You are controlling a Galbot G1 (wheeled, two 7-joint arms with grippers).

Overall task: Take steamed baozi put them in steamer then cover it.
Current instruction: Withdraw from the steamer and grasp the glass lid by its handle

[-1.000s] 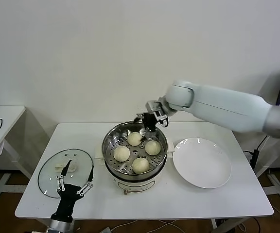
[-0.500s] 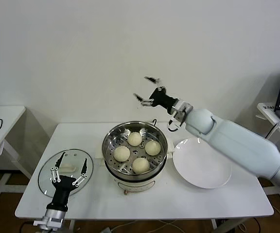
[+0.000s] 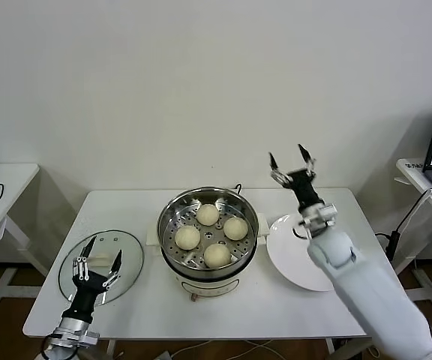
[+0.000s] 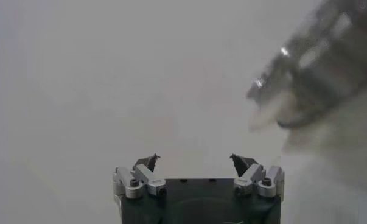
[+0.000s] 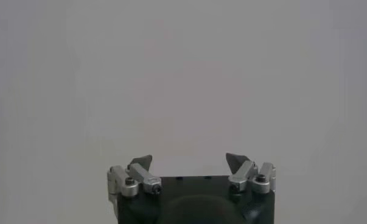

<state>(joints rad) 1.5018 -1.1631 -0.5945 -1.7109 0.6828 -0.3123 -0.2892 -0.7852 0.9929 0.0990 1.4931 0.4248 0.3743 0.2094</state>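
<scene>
All four steamed baozi (image 3: 209,234) sit in the steamer (image 3: 208,259); left gripper (image 3: 96,263), jaws spread and empty (right gripper (image 3: 292,165) likewise, raised), should straddle the cover (image 3: 100,265) handle squarely.

You get bright, even, diffuse light in the head view, so shadows under the steamer (image 3: 208,232) and white plate (image 3: 311,252) stay soft, with mild glare on the steel rim. Your left wrist view smears the steamer (image 4: 320,73) badly; the right wrist view just shows flat grey wall.
</scene>
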